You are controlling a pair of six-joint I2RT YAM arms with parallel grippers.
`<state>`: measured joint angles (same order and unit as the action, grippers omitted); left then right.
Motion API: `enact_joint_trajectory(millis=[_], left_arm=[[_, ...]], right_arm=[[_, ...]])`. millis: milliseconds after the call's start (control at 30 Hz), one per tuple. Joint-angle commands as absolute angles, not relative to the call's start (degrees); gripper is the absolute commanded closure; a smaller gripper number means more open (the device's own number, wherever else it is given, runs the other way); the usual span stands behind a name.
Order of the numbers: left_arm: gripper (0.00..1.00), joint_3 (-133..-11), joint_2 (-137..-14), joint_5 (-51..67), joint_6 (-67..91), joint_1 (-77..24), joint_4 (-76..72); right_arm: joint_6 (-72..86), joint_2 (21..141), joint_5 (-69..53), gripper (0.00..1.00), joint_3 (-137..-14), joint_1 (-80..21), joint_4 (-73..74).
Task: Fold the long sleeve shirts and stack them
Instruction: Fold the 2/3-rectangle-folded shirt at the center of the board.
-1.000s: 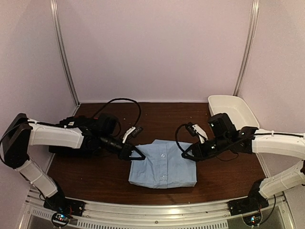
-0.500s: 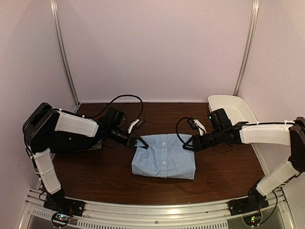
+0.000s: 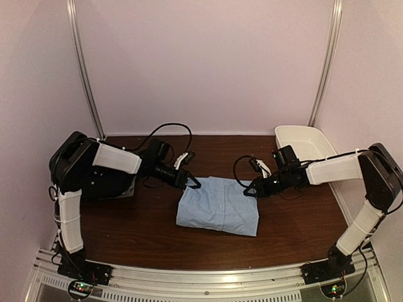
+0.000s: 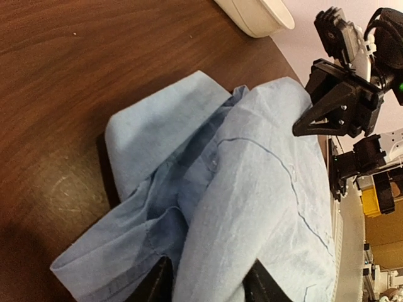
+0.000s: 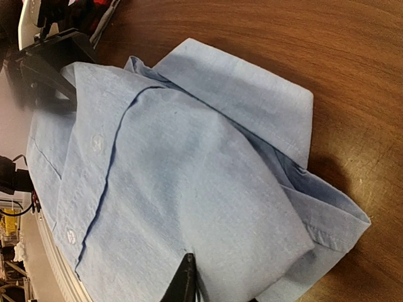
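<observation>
The light blue shirt lies folded in a rectangle at the table's middle, buttons up. My left gripper is at its far left corner. In the left wrist view its jaws stand apart, open, with a thick fold of the shirt lying between them. At the far right corner, my right gripper is shut on the shirt; one finger shows on the cloth and the other is hidden under it. A dark mass lies under my left arm; whether it is the black shirt I cannot tell.
A white oval tub stands at the back right corner, close behind my right arm. Cables loop above both wrists. Pale walls close in the table at the back and sides.
Both arms have carried the blue shirt a little farther back on the table. The left jaws have come apart. The right jaws have drawn closer together.
</observation>
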<state>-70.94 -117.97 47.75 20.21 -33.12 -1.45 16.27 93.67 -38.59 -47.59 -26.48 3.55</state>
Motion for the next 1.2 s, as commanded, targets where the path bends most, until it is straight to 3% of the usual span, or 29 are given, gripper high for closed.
enact_joint_trajectory(millis=[0,467,867,1167], left_arm=[[0.58,-75.0,-120.4,42.6,19.6,-32.2,-0.5],[0.56,-76.1,-122.0,25.6,18.7,-32.2,3.4],[0.51,-69.3,-110.3,12.7,20.5,-32.2,-1.3],[0.48,-62.2,-97.6,17.6,22.2,-36.8,-5.3]], right_arm=[[17.2,93.8,-37.1,0.88,-47.8,-25.1,1.4],[18.5,97.8,-25.0,0.88,-47.8,-24.3,3.7],[19.7,89.9,-15.4,0.68,-46.1,-24.4,8.8],[22.6,78.6,-19.2,0.55,-45.1,-28.5,6.7]])
